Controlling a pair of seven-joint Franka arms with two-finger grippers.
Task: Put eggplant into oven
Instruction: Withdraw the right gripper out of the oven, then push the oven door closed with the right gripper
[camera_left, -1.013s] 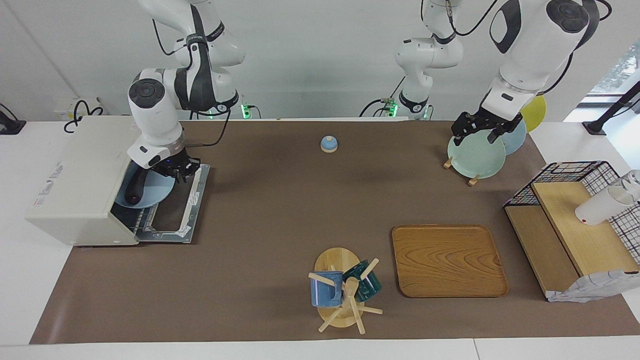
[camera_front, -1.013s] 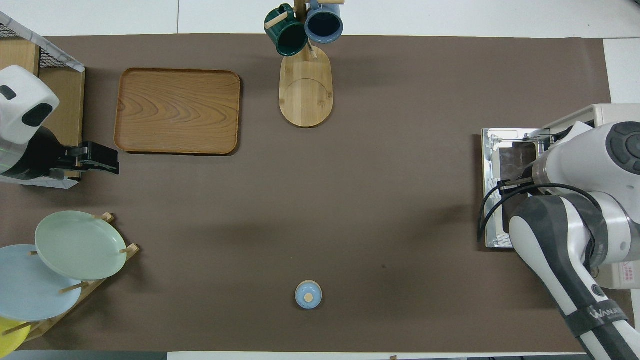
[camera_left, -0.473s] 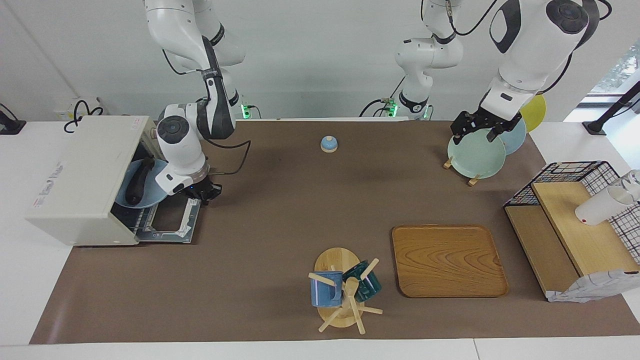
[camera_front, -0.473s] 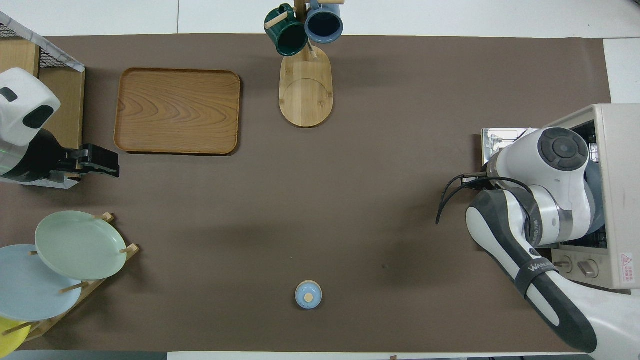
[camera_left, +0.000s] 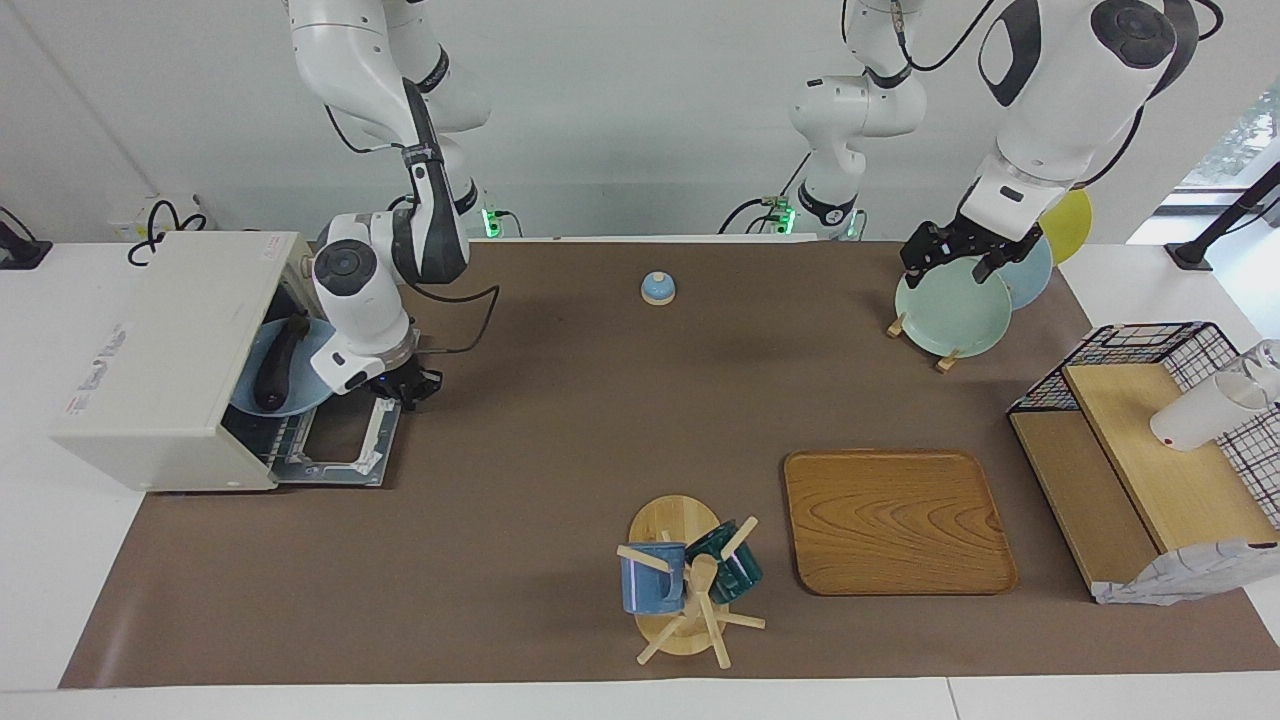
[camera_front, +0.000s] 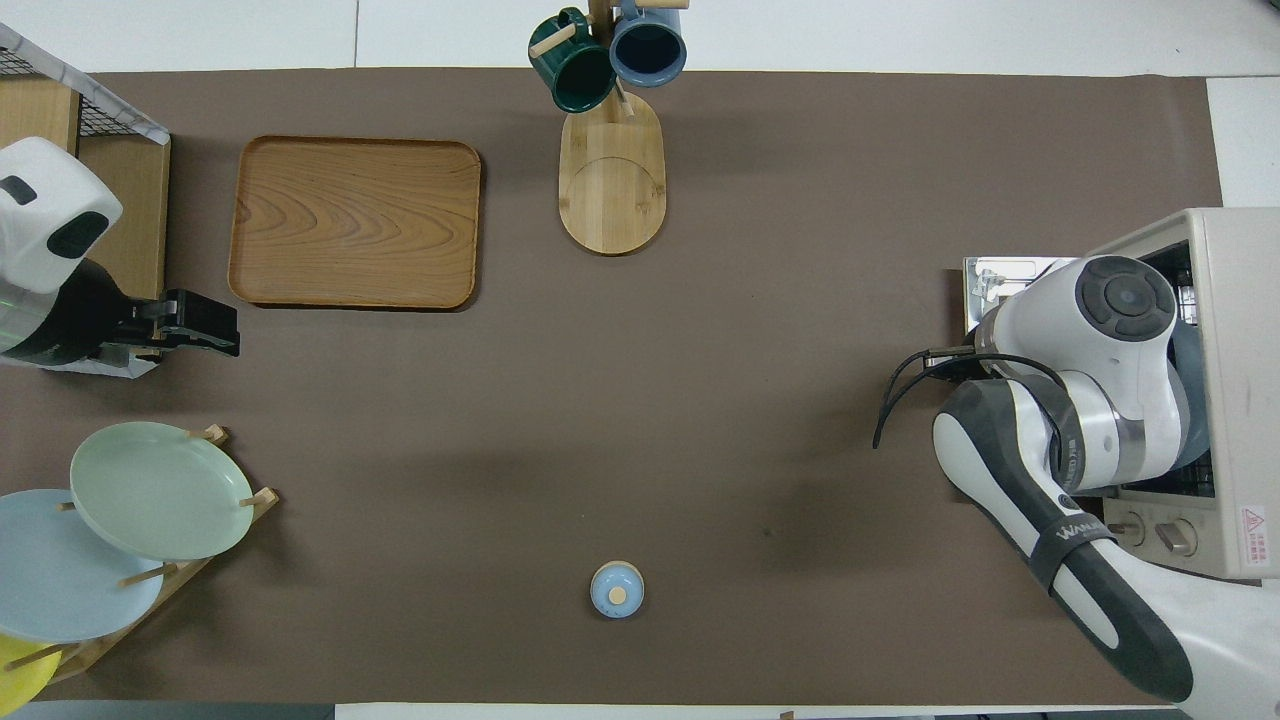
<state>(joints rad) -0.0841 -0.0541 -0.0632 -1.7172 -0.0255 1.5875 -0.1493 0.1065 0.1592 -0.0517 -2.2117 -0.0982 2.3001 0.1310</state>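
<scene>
Right jaws (camera_left: 405, 385) beside oven-held eggplant (camera_left: 277, 362)

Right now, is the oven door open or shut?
Open: the oven door lies dropped flat, eggplant visible inside.

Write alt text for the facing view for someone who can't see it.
An eggplant lies on a blue plate in the open oven, with the right pincer over the dropped door's edge. The left pincer hangs over the green plate in the plate rack.

Dark purple eggplant (camera_left: 277, 364), off-white oven (camera_left: 160, 360)
</scene>
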